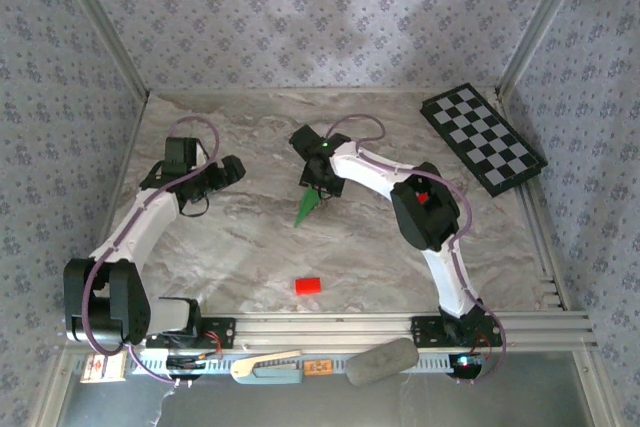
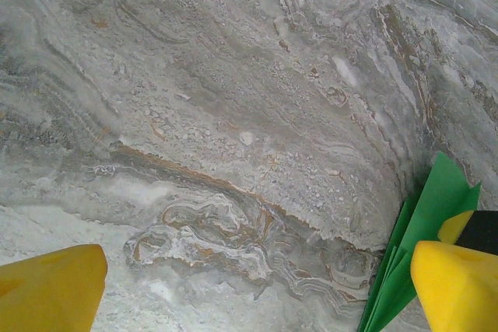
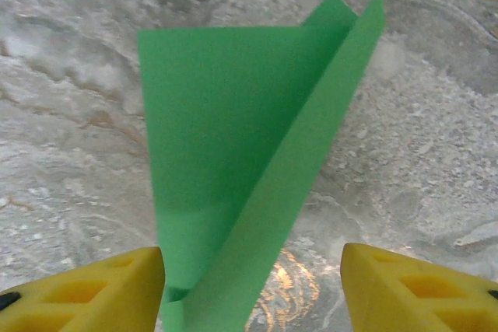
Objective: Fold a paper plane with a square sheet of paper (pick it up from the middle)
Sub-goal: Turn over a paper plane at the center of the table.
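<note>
Both left claw (image 2: pixel 257 289) and right claw (image 3: pixel 253 277) gape; I judge the paper plane (image 3: pixel 233 138) beyond the red block (image 1: pixel 308 285) finished.

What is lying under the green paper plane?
The marbled table top shows around the paper plane. Whatever lies directly beneath its folded wings is covered and cannot be seen.

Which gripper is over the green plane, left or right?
The right gripper: its open fingers straddle the paper plane. The left gripper hangs open over the table, with the plane off to one side.
</note>
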`<state>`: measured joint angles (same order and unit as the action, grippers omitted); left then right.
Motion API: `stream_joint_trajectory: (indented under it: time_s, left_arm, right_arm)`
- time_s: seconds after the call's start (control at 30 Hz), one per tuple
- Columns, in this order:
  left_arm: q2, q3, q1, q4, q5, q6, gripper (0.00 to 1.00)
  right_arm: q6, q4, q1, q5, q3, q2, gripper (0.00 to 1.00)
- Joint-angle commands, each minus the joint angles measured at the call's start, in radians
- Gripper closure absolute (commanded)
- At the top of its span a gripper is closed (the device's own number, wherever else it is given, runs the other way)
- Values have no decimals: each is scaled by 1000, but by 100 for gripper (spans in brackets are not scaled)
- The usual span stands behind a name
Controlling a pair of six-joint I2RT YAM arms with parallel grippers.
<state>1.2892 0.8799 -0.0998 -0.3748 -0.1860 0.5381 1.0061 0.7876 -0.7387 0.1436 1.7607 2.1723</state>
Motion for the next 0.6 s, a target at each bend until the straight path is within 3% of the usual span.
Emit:
stream_joint_trajectory:
  time_s: [0.0, 0.23, 0.57]
  left_arm:
    - [-24, -2, 6, -9, 5, -20, 0]
    - [-6, 5, 7, -9, -8, -14, 0]
    - [9, 14, 7, -7, -20, -6, 0]
  right_arm:
    - [51, 62, -10, 37, 31, 17, 40]
    - [69, 73, -9, 45, 4, -6, 49]
    - [75, 39, -5, 54, -26, -25, 79]
